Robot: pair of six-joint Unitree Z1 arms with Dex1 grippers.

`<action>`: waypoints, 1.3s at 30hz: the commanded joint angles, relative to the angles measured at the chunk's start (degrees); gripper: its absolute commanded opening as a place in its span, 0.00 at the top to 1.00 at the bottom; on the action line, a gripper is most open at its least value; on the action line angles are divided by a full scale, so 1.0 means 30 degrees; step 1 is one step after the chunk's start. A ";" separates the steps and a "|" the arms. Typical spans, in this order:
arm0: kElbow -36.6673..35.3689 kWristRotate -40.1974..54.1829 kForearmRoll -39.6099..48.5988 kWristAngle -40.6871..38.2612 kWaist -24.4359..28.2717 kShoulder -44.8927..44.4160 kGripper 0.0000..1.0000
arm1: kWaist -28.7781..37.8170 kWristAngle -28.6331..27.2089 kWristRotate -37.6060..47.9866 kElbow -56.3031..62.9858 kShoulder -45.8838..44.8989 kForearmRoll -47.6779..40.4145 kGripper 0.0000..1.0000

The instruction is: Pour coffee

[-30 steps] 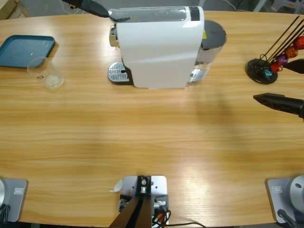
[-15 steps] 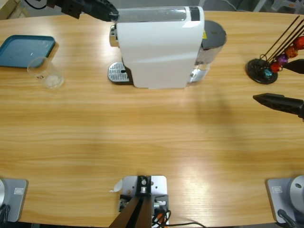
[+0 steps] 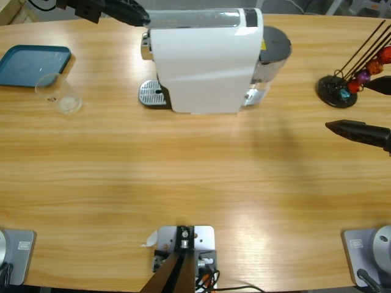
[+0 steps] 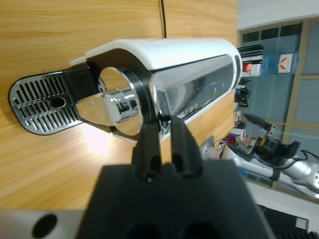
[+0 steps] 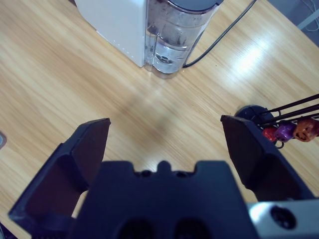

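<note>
The white coffee machine [image 3: 204,61] stands at the table's far middle, its metal drip tray [image 3: 151,93] bare. A small clear glass tumbler [image 3: 58,93] stands far to the left of it; whether coffee lies in its base I cannot tell. My left gripper [image 3: 139,16] is shut with nothing held and hovers just off the machine's upper front corner; the left wrist view has the left gripper [image 4: 163,122] pointing at the machine [image 4: 189,55] above the chrome spout [image 4: 107,107]. My right gripper [image 3: 349,105] is open wide and empty above the table's right side.
A blue tray [image 3: 33,64] lies behind the tumbler at the far left. A black capsule stand [image 3: 342,88] with coloured capsules sits by the right gripper, also in the right wrist view as the capsule stand [image 5: 284,127]. The machine's water tank [image 5: 172,35] and its cable are at the machine's back.
My left gripper has barely moved and still hovers at the machine's top front corner. The right arm has not moved.
</note>
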 commanded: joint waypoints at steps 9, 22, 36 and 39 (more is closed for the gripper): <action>-0.2435 -0.1471 -0.0524 -0.0774 -0.1158 -0.1555 1.00 | 0.0163 -0.0090 0.0348 0.0390 0.0293 -0.0067 0.00; 0.1473 1.3781 -0.0853 0.8320 -0.5083 -0.5212 0.00 | -0.2983 -0.2188 -0.0133 -0.0629 -0.0024 -0.1151 0.03; 0.7356 1.4578 -0.0108 1.0271 -0.5617 -0.9923 0.00 | -1.1603 -0.2446 0.3394 0.2178 0.2636 -0.5640 0.04; 0.7409 1.4578 -0.0056 1.0242 -0.5617 -1.0040 0.00 | -1.2083 -0.2270 0.3394 0.3203 0.2619 -0.7409 0.11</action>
